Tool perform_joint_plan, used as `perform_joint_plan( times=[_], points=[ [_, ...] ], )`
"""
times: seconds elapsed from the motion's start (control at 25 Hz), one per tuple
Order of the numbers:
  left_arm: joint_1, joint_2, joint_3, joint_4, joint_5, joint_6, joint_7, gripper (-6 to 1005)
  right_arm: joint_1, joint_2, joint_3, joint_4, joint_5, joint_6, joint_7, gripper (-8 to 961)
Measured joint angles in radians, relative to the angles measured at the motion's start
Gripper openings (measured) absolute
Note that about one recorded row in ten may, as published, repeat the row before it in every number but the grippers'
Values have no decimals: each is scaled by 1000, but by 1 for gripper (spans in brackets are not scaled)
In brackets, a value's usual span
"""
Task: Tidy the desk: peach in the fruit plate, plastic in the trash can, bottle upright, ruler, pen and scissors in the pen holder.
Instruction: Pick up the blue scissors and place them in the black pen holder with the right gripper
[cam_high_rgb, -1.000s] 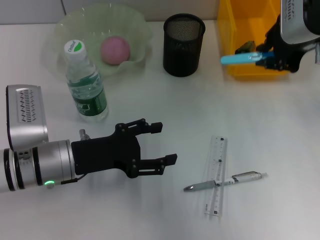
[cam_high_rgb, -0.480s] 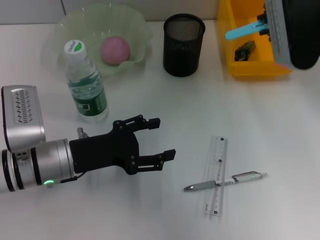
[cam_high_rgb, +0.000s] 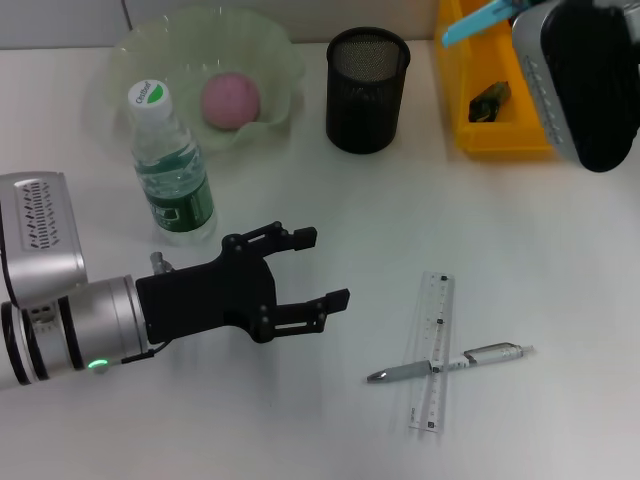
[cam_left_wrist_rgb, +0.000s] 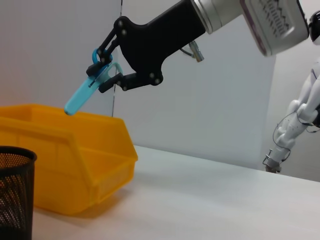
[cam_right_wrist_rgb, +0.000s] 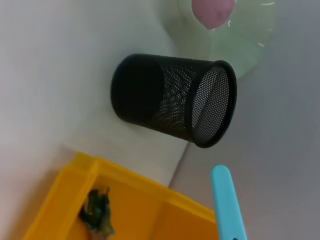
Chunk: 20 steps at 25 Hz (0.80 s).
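My right gripper (cam_left_wrist_rgb: 105, 71) hangs high above the yellow trash can (cam_high_rgb: 500, 135), shut on the blue scissors (cam_high_rgb: 478, 20), whose tip slants down toward the bin's left wall. A dark scrap of plastic (cam_high_rgb: 490, 98) lies inside the bin. The black mesh pen holder (cam_high_rgb: 367, 88) stands left of it. The pink peach (cam_high_rgb: 232, 98) rests in the pale green fruit plate (cam_high_rgb: 120, 60), and the bottle (cam_high_rgb: 172, 165) stands upright in front. Ruler (cam_high_rgb: 432, 350) and pen (cam_high_rgb: 450, 365) lie crossed at the front right. My left gripper (cam_high_rgb: 326, 267) hovers open left of them, holding nothing.
My right arm's grey wrist (cam_high_rgb: 580, 80) covers the trash can's right part. In the right wrist view the pen holder (cam_right_wrist_rgb: 175, 100) stands between the plate (cam_right_wrist_rgb: 250, 35) and the bin (cam_right_wrist_rgb: 125, 200). Bare tabletop lies between the pen holder and the ruler.
My right arm has risen and swung back, lifting the scissors from low over the trash can to high above it. The left gripper has drifted slightly toward the back.
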<state>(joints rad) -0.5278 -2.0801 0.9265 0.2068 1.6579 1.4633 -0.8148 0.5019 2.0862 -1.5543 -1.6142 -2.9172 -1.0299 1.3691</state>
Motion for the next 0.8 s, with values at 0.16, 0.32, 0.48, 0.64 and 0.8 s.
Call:
perform_joint_plan(
  times=[0.16,0.32,0.48,0.64,0.8],
  points=[
    [3,0,0,0,-5,-1,0,848,-27,0,-29,14,-1,90,-74,231],
    [5,0,0,0,-6,-7,0,847,-71,3,-69,47,-2,233,-184,232],
    [9,0,-1,0,-8,-8,1,843,-104,3,-97,77,-2,333,-286,232],
    [17,0,-4,0,-8,-13,12,842,-124,3,-132,138,-1,475,-408,232],
    [24,0,-8,0,-8,-20,15,842,-129,1,-157,171,0,552,-463,232]
  ],
)
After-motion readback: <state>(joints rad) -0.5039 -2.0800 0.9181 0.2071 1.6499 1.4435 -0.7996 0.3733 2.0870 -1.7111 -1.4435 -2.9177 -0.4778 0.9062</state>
